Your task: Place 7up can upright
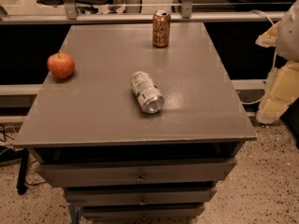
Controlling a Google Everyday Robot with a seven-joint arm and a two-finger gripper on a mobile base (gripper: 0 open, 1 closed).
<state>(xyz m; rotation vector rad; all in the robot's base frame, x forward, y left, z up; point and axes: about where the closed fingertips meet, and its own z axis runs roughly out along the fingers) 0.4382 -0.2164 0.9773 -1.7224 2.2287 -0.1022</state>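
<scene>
The 7up can (146, 92) lies on its side near the middle of the grey cabinet top (93, 111). It is silvery-white with green print, and its shiny end faces the front right. My gripper (278, 91) hangs at the far right edge of the camera view, beyond the right side of the cabinet and well apart from the can. It holds nothing that I can see.
A copper-brown can (161, 29) stands upright at the back of the top. A red apple (60, 65) sits near the left edge. Drawers (138, 175) are below the front edge. A rail and chairs are behind the cabinet.
</scene>
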